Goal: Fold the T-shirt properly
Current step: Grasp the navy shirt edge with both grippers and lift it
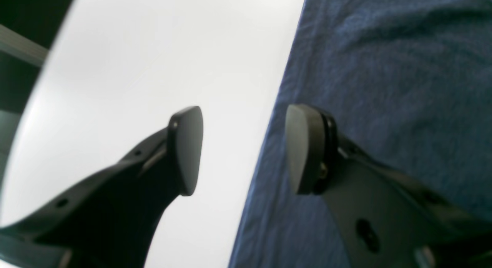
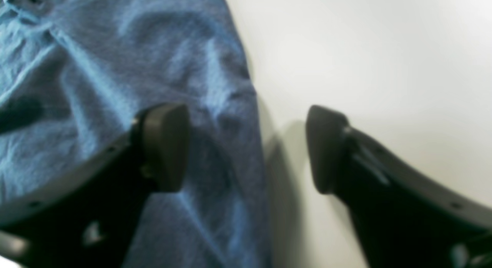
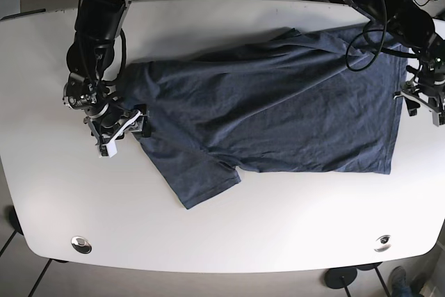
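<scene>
The dark blue cotton T-shirt (image 3: 278, 102) lies spread across the middle and right of the white oval desk (image 3: 222, 234), one sleeve (image 3: 198, 175) angled toward the near edge, the fabric creased in places. The right gripper (image 2: 246, 148) sits at the shirt's edge on the base view's left; its jaws are parted, one finger (image 2: 165, 145) over the cloth, the other over bare desk, holding nothing. The left gripper (image 1: 242, 148) sits at the opposite edge, jaws likewise parted and empty, straddling the hem line. Black cables (image 3: 361, 5) trail along the far right of the desk.
</scene>
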Robot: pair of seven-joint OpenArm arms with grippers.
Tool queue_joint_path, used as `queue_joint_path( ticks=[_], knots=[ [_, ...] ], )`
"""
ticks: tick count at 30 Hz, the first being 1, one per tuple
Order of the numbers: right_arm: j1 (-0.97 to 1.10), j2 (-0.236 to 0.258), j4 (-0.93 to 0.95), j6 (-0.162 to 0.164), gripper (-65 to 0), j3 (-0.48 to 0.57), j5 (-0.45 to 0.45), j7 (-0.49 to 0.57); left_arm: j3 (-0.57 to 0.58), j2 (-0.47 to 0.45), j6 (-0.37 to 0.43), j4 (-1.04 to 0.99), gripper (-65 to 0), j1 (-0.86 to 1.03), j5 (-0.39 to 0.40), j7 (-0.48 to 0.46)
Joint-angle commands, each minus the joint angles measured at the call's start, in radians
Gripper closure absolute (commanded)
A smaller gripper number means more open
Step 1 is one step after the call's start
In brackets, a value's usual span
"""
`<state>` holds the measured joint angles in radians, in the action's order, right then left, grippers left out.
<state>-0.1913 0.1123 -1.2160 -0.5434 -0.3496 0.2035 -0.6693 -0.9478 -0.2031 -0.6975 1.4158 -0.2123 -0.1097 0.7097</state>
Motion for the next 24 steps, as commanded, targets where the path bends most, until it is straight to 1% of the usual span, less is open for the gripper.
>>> queue_joint_path(
  ticks=[1, 2, 3, 4, 6, 7, 8, 10, 12, 15, 16, 17, 18, 19, 20, 21, 22, 24],
  knots=[
    [0.011, -0.024, -0.012, -0.004, -30.8, -0.006, 0.004, -0.011, 0.014, -0.058, -0.001, -0.138, -32.4, -0.097, 0.014, -0.051],
    [0.013, -0.030, -0.012, -0.004, -22.4, -0.006, 0.004, -0.011, 0.049, -0.083, -0.001, -0.252, -32.4, -0.134, 0.014, -0.108],
    [0.014, -0.033, -0.012, -0.004, -17.6, -0.004, 0.004, -0.011, 0.082, -0.101, -0.001, -0.326, -32.4, -0.151, 0.014, -0.152],
    [0.025, -0.033, -0.012, -0.004, -11.9, -0.003, 0.004, -0.011, 0.129, -0.129, 0.029, -0.432, -32.4, -0.167, 0.015, -0.224],
    [0.031, -0.035, -0.012, -0.004, -5.4, -0.004, 0.004, -0.011, 0.180, -0.151, 0.114, -0.564, -32.4, -0.201, 0.018, -0.305],
    [0.031, -0.035, -0.012, -0.004, -3.5, -0.004, 0.004, -0.011, 0.203, -0.160, 0.146, -0.625, -32.5, -0.223, 0.018, -0.338],
    [0.033, -0.035, -0.012, -0.004, -2.2, -0.004, 0.004, -0.011, 0.238, -0.178, 0.167, -0.714, -32.5, -0.249, 0.018, -0.378],
    [0.034, -0.035, -0.020, -0.004, -2.2, -0.004, 0.004, -0.011, 0.284, -0.201, 0.167, -0.830, -32.5, -0.289, 0.020, -0.425],
    [0.036, -0.036, -0.035, -0.004, -2.2, -0.007, 0.004, -0.011, 0.316, -0.203, 0.169, -0.886, -32.5, -0.313, 0.020, -0.445],
    [0.036, -0.043, -0.054, -0.004, -2.2, -0.004, 0.004, -0.011, 0.350, -0.203, 0.163, -0.892, -32.1, -0.319, 0.018, -0.416],
    [0.036, -0.061, -0.068, -0.004, -2.2, -0.007, 0.004, -0.013, 0.373, -0.203, 0.151, -0.887, -31.8, -0.321, 0.018, -0.381],
    [0.036, -0.066, -0.077, -0.004, -2.2, -0.009, 0.001, -0.013, 0.384, -0.200, 0.120, -0.884, -31.7, -0.321, 0.020, -0.364],
    [0.036, -0.067, -0.084, -0.004, -2.2, -0.009, 0.001, -0.014, 0.387, -0.197, 0.080, -0.884, -29.9, -0.321, 0.020, -0.355],
    [0.036, -0.069, -0.092, -0.004, -2.2, -0.007, 0.004, -0.016, 0.390, -0.197, 0.046, -0.884, -25.3, -0.321, 0.020, -0.351],
    [0.036, -0.070, -0.100, -0.004, -2.2, -0.007, 0.004, -0.017, 0.390, -0.195, 0.023, -0.884, -17.9, -0.321, 0.020, -0.350],
    [0.036, -0.070, -0.100, -0.004, -2.4, -0.006, 0.004, -0.017, 0.392, -0.195, 0.025, -0.884, -4.7, -0.318, 0.020, -0.356],
    [0.036, -0.070, -0.098, -0.004, -2.4, -0.003, 0.004, -0.013, 0.392, -0.192, 0.025, -0.884, 0.0, -0.316, 0.020, -0.358],
    [0.036, -0.072, -0.098, -0.004, -2.4, -0.003, 0.004, -0.011, 0.389, -0.174, 0.017, -0.883, -1.3, -0.316, 0.020, -0.359]
  ],
)
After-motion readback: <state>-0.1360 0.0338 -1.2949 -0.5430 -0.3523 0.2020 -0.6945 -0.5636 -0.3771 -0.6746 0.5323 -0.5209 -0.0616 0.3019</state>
